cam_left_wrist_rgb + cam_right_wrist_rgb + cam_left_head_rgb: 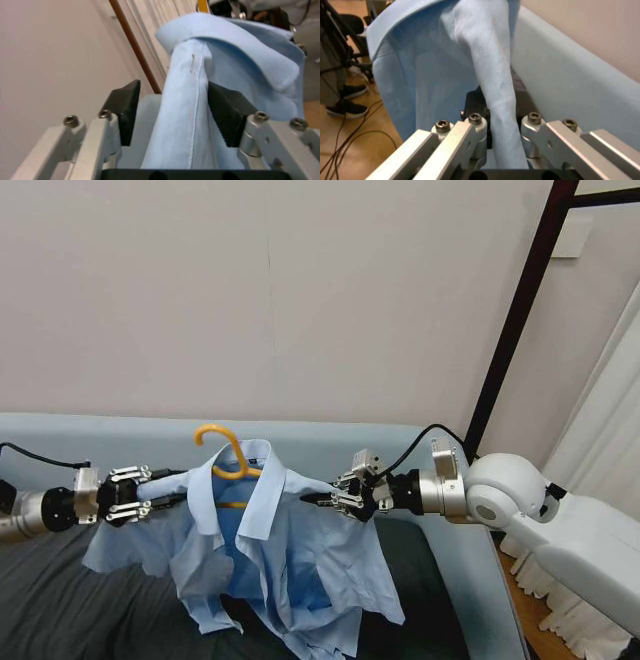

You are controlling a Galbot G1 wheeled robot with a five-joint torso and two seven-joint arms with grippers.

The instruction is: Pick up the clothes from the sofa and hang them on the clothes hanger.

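Observation:
A light blue shirt [270,550] hangs on a yellow hanger [222,442] above the sofa, stretched between my two grippers. My left gripper [135,495] sits at the shirt's left shoulder. Its fingers stand apart around the fabric [190,112], with a gap showing beside one pad [125,108]. My right gripper [335,498] holds the other shoulder. In the right wrist view its fingers [470,129] pinch a fold of the shirt [490,67] tightly. The hanger's hook [202,5] points up, free of any rail.
The pale blue sofa back [60,430] runs behind, with a dark seat cushion [60,610] under the shirt's hem. A black rack pole [515,320] slants up at the right by the wall. White fabric [600,440] hangs at far right. Cables lie on the wooden floor [350,150].

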